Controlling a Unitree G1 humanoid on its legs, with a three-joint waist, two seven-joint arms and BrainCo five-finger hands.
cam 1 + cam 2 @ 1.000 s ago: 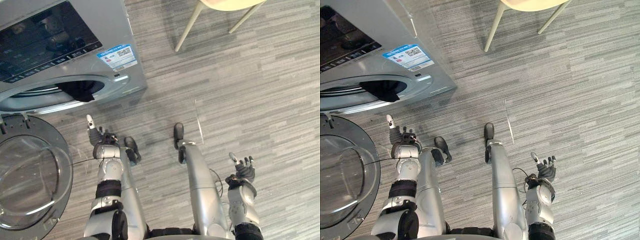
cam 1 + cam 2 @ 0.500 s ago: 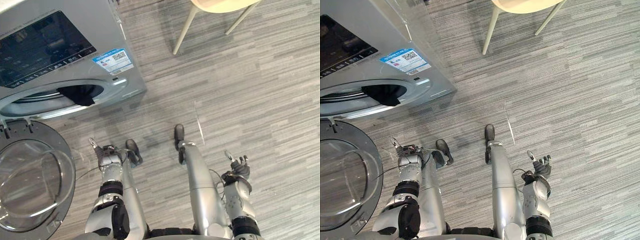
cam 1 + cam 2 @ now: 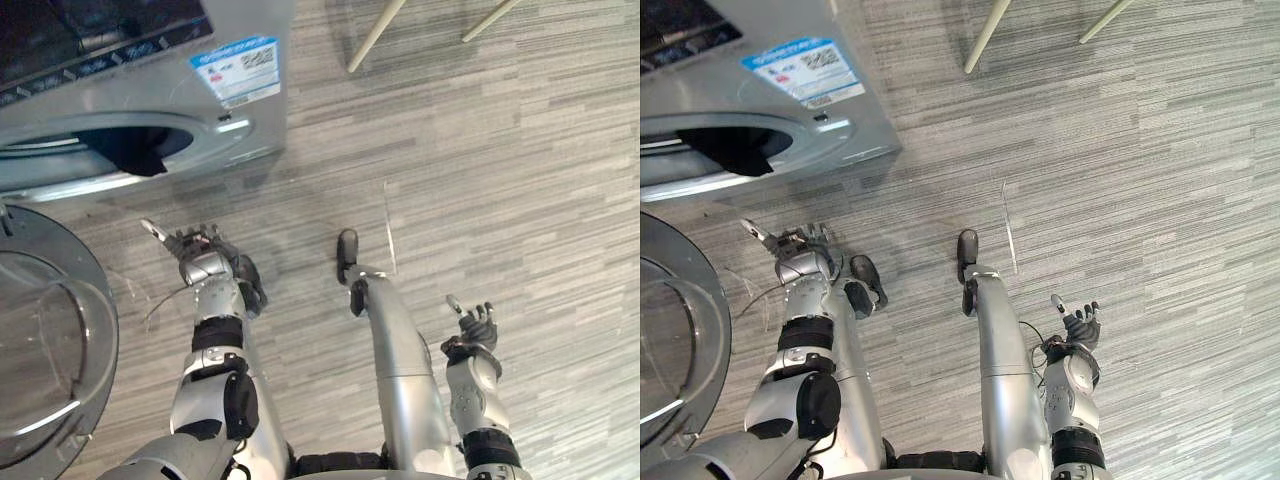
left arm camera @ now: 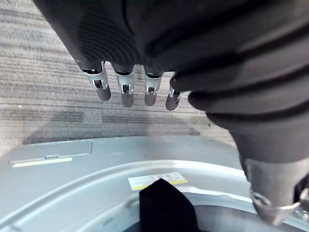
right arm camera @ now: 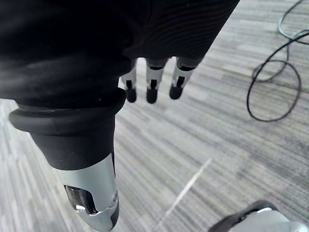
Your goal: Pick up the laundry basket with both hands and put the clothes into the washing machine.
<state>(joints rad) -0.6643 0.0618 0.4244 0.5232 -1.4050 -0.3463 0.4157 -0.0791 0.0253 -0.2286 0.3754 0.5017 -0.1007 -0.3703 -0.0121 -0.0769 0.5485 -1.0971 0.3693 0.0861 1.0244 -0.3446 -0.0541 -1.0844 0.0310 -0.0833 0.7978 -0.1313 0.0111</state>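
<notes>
Clearly, the piece of the task to watch is the dark cloth, which lies in the round mouth of the washing machine at the upper left of the frame. One fold of it hangs over the lower rim of the opening. I judge it soft, limp and light, not slippery and not fragile. It will sag and may catch on the rim, so the best hold is a pinch on the bunched fold that hangs out, followed by a push deeper inside.

Neither hand carries a basket or any clothes. The left hand is at the left centre of the frame, just below the machine's front, with its fingers straight and spread, holding nothing. The right hand is at the lower right, well apart from the machine, and its fingers are relaxed and empty too.

The round door is swung fully open at the lower left, so the way to the opening looks free.

The floor is grey with striped planks, flat and hard, and a thin pale line crosses it near the centre. Two pale chair legs stand at the upper edge, well away from the machine.
</notes>
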